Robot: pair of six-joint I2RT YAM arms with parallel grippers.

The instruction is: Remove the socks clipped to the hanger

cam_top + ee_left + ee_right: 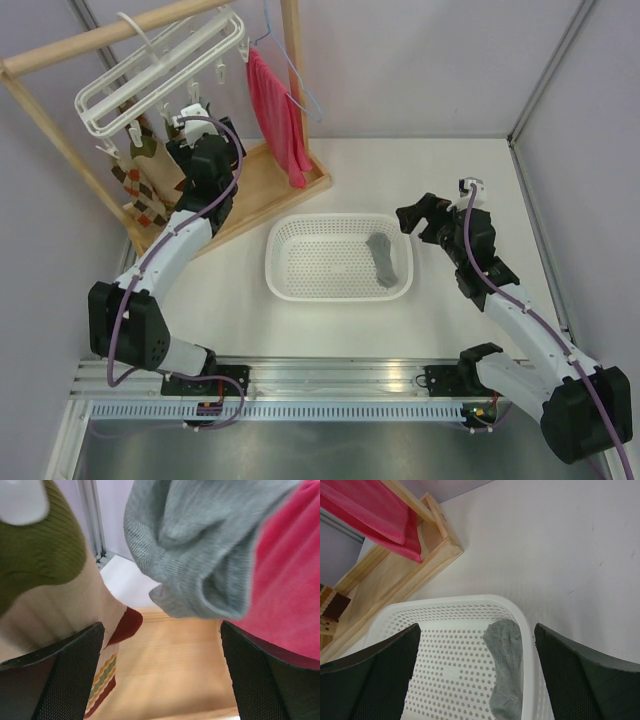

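The white frame hanger (160, 70) hangs from the wooden rod at the back left. Argyle socks (140, 180) hang clipped below it. My left gripper (188, 125) is raised right under the hanger, open and empty. In the left wrist view a grey sock (200, 555) hangs just above the open gripper (162, 675), and a beige and green sock (55, 580) hangs at the left. My right gripper (420, 220) is open and empty over the basket's right end. Another grey sock (383, 258) lies in the basket, and it shows in the right wrist view (506, 670) between the open fingers (370, 675).
A white mesh basket (290, 280) stands mid-table, and its rim shows in the right wrist view (445, 601). A red cloth (278, 115) hangs on a blue wire hanger (295, 80) beside the white one. The wooden rack base (270, 190) lies under the hangers.
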